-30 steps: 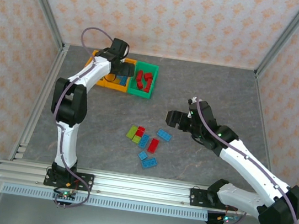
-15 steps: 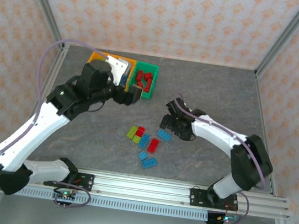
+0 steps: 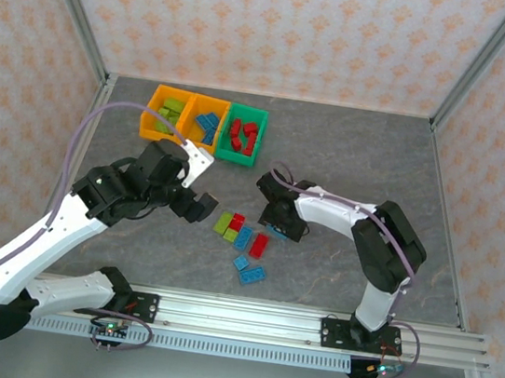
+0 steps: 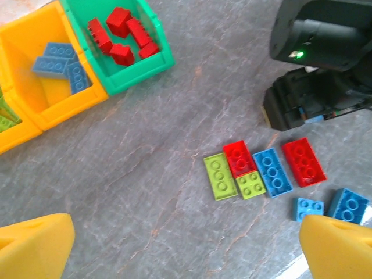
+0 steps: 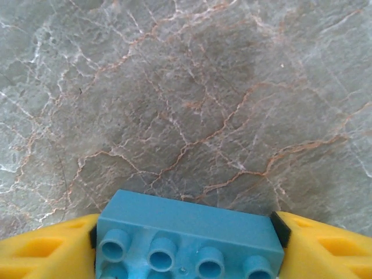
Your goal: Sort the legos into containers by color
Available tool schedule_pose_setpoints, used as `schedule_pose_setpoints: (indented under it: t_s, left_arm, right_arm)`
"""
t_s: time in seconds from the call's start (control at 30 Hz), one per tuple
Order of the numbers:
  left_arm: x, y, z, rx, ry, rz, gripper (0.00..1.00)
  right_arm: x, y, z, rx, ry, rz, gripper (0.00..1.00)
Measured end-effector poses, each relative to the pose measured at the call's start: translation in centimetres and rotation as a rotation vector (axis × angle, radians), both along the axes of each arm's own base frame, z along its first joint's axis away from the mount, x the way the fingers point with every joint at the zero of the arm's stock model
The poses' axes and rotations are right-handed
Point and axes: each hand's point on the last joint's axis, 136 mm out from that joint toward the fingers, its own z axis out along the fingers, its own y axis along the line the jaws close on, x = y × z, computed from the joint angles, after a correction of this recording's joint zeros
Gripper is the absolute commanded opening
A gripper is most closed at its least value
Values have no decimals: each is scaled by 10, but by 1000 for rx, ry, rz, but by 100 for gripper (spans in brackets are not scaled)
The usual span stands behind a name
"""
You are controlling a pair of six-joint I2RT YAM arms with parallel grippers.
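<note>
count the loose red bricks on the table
2. A small red brick sits between a lime brick and a long blue brick; a larger red brick lies right of it. The right gripper, closed on a blue brick, may hide more.

A: Top cam: fixed, high at the near edge, looking down on the whole table [image 3: 359,166].
B: Left wrist: mid-height, facing down; shares loose legos [image 4: 272,171] and containers [image 4: 139,72] with top. Right wrist: nearly on the table, blue lego [image 5: 186,229] at frame bottom.
</note>
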Motion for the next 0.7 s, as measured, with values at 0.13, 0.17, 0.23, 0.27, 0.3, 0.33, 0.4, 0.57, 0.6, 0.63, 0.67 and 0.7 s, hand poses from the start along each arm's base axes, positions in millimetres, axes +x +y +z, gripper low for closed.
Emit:
schedule_pose_setpoints:
  t_s: [0.13,0.17,0.23,0.27,0.3,0.33,0.4,0.57,0.6,0.63,0.67,0.7]
  left_arm:
    - [-3,14,-6,34,-26,40,100]
    - [-3,18,-5,39,-36,49,100]
    - [-4,24,-1,44,-63,70,100]
    - [-4,28,1,44,-81,81,100]
    - [-4,32,5,44,-101,95,100]
    - [-4,34,7,43,-115,103,100]
    - [-5,41,12,42,-144,128,100]
    - [0,60,15,44,-193,207,100]
    - [1,64,15,49,-197,223,100]
    - [2,66,15,54,-201,235,100]
    - [4,69,15,56,-206,246,100]
    - [4,70,15,60,-209,254,100]
  right_arm:
    - [0,-3,3,-2,-14,-21,51]
    - [0,-4,5,-4,-23,-23,51]
    - [4,-5,16,-2,-62,-19,51]
    - [7,-4,27,1,-102,-5,51]
    - [11,-2,42,12,-152,18,51]
    - [14,2,55,25,-196,39,51]
    - [28,17,91,82,-319,96,49]
    - [78,68,174,204,-623,268,49]
    - [90,81,188,211,-678,314,49]
    - [100,92,197,210,-715,351,49]
    - [113,107,206,203,-758,397,49]
    - [126,120,211,193,-792,435,49]
